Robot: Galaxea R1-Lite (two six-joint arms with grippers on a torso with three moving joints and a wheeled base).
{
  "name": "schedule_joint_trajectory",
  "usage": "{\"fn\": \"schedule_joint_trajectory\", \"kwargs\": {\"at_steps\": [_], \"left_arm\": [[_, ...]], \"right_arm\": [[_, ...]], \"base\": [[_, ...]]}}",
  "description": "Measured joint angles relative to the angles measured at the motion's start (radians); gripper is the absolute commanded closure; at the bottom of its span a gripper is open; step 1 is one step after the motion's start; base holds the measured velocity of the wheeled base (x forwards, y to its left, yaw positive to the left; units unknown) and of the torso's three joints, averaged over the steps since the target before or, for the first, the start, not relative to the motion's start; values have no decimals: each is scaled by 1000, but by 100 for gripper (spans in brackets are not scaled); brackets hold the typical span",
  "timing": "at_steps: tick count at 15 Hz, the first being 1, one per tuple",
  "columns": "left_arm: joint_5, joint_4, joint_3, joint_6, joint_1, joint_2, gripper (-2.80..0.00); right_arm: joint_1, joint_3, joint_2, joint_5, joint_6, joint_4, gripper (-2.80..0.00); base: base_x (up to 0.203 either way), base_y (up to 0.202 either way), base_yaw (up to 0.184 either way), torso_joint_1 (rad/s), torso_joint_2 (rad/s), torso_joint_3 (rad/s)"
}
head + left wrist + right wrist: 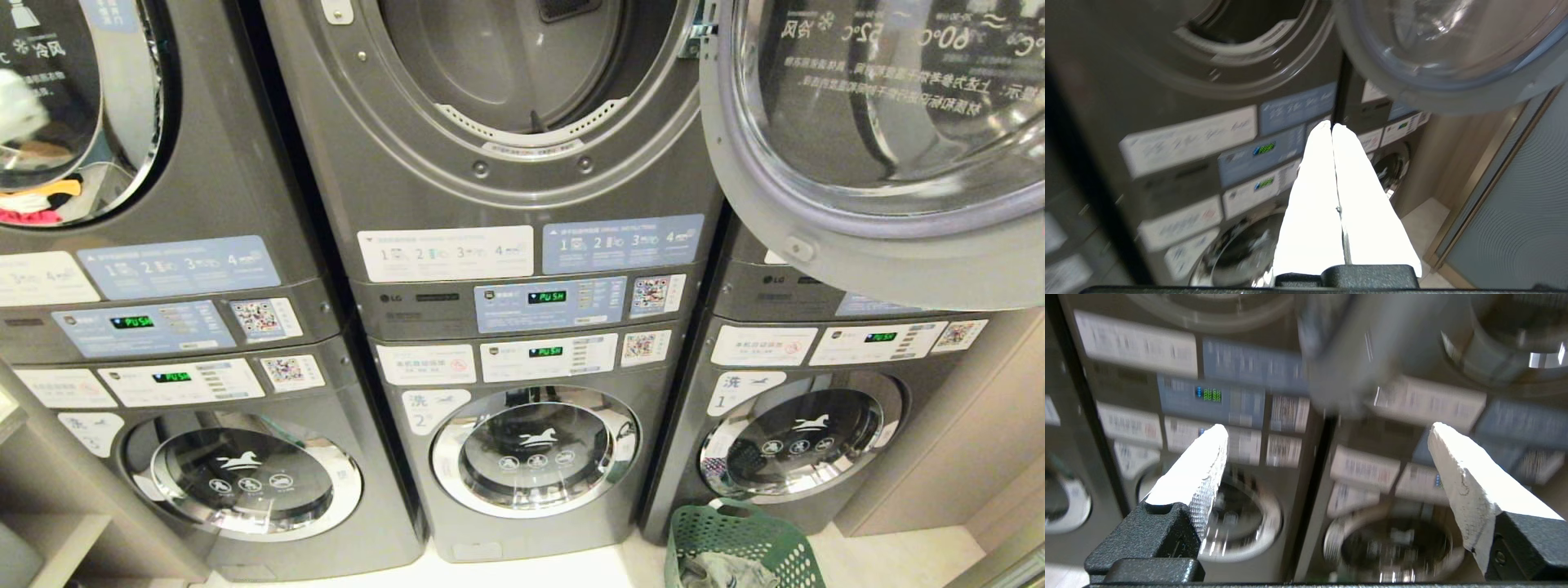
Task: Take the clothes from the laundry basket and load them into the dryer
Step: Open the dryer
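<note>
At the bottom edge of the head view, right of centre, stands the green laundry basket [739,543], cut off by the frame, on a pale floor [890,555]. Grey clothes [727,572] lie crumpled inside it, low against its lattice wall. Neither arm shows in the head view.

Just behind the basket, in the lower right, is a front-loading washer [804,445] with its round door closed. To its left, in the lower middle, sits a second washer [535,449], and in the lower left a third [245,474], both closed as well.

Above the middle washer, past a band of control panels and stickers, the dryer [522,73] fills the upper centre, its drum mouth dark and uncovered. Its glass door [882,139] hangs swung wide in the upper right.

In the left wrist view, the left gripper [1332,127] has its white fingers [1310,204] pressed together with nothing between them, tips toward the panels below the dryer. In the right wrist view, the right gripper [1327,430] is spread wide and empty, facing the blurred washer fronts.
</note>
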Motion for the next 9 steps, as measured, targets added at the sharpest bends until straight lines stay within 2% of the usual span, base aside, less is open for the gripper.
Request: {"fn": "schedule_joint_trajectory", "kwargs": {"at_steps": [2,4,6,9], "left_arm": [[53,245,-6,-18,56,-171,0],[60,439,-14,-29,149,-281,0],[24,507,-11,-29,226,-344,0],[-86,503,6,-13,318,-369,0]], "right_arm": [[1,-102,165,55,-16,-144,-280],[2,-151,273,93,-26,-222,-280],[2,-170,329,96,-28,-233,-280],[0,-176,373,76,-66,-234,-280]], "base": [[0,0,0,0,0,0],[0,0,0,0,0,0],[0,0,0,0,0,0],[0,0,0,0,0,0]]}}
